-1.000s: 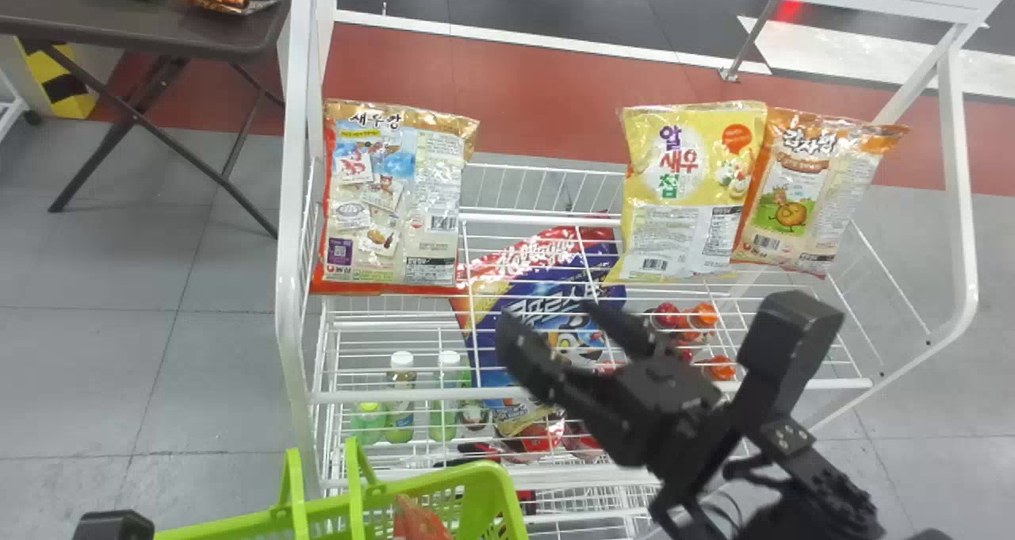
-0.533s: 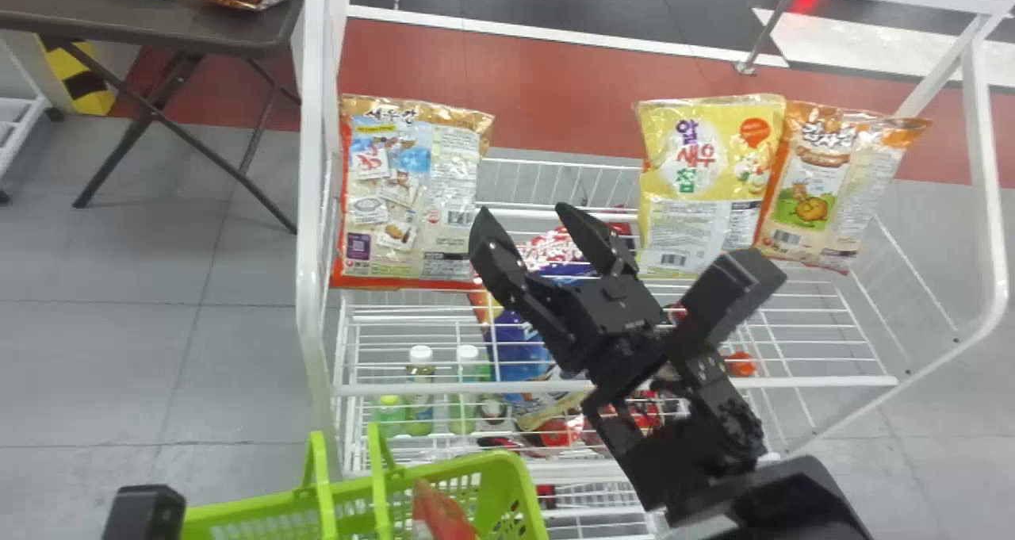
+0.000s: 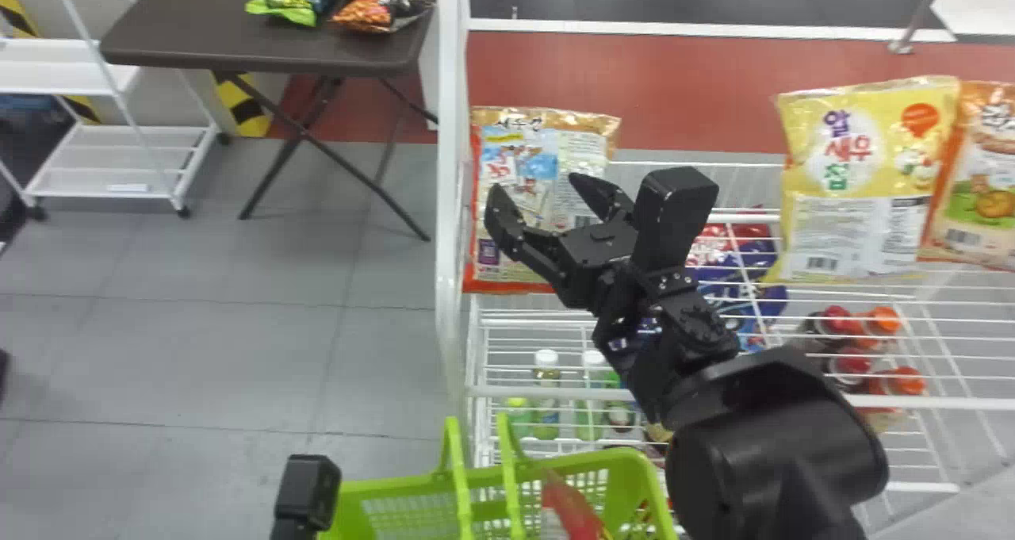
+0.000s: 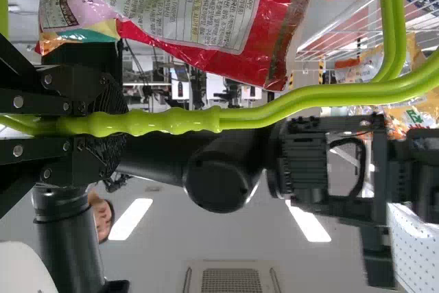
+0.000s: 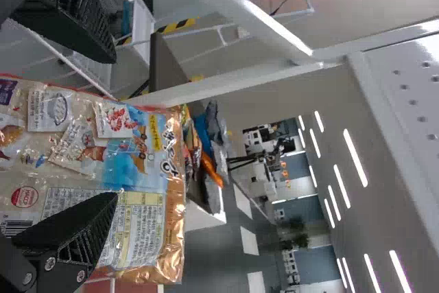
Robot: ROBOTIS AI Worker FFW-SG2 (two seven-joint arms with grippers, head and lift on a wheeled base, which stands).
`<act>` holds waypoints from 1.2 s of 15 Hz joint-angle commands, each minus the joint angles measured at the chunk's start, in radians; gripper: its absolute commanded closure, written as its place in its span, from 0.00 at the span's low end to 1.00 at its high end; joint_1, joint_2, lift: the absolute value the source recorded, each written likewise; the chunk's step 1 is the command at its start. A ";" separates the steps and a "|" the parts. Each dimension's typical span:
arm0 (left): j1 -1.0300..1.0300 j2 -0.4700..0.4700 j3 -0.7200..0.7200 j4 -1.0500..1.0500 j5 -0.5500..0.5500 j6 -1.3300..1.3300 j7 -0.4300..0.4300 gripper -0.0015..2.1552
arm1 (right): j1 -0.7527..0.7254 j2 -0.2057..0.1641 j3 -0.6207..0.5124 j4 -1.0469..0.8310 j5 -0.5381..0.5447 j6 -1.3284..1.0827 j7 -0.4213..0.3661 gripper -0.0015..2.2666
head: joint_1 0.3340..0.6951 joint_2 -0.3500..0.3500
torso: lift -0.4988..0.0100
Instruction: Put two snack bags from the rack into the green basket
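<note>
My right gripper point(image 3: 541, 195) is open in front of the left snack bag point(image 3: 591, 147) on the rack. In the right wrist view that gripper point(image 5: 103, 132) has its two fingers apart, with the snack bag point(image 5: 140, 197) upright just beyond them. A yellow snack bag point(image 3: 856, 159) and an orange one point(image 3: 979, 183) stand farther right. At the bottom, the left arm point(image 3: 305, 492) is beside the green basket point(image 3: 412, 488), which has a red bag point(image 3: 571, 508) inside. In the left wrist view my left gripper point(image 4: 92, 125) is shut on the basket's handle point(image 4: 260, 116).
The white wire rack point(image 3: 450, 207) has an upright post left of the nearest bag. Bottles point(image 3: 547, 393) and a large blue bag point(image 3: 737, 294) lie on the shelf below. A dark table point(image 3: 238, 28) with snack bags stands behind at the left.
The head view has swung left, so the rack and basket appear farther right. My right gripper has moved left, from beside the blue bag to the left snack bag, staying open.
</note>
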 commanded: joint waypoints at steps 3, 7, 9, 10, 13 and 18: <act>-0.022 0.008 0.001 0.017 0.006 0.001 -0.003 0.63 | -0.059 0.007 0.022 0.048 0.044 0.038 -0.064 0.06 | 1.00 0.57 | 0.97; -0.042 0.011 0.004 0.025 0.012 0.001 -0.003 0.63 | -0.153 0.010 0.027 0.136 0.075 0.197 -0.090 0.06 | 1.00 0.57 | 0.97; -0.051 0.013 0.003 0.033 0.012 0.001 -0.003 0.63 | -0.204 0.010 0.031 0.177 0.075 0.256 -0.090 0.06 | 1.00 0.56 | 0.97; -0.056 0.013 0.004 0.040 0.012 0.001 -0.001 0.63 | -0.224 0.010 0.039 0.188 0.078 0.283 -0.089 0.10 | 1.00 0.56 | 0.97; -0.070 0.010 0.003 0.057 0.013 0.001 0.000 0.63 | -0.234 0.010 0.068 0.174 0.064 0.338 -0.082 0.95 | 1.00 0.57 | 0.97; -0.070 0.004 0.004 0.062 0.013 0.001 0.010 0.63 | -0.198 0.010 0.080 0.125 0.070 0.277 -0.069 0.99 | 1.00 0.61 | 0.97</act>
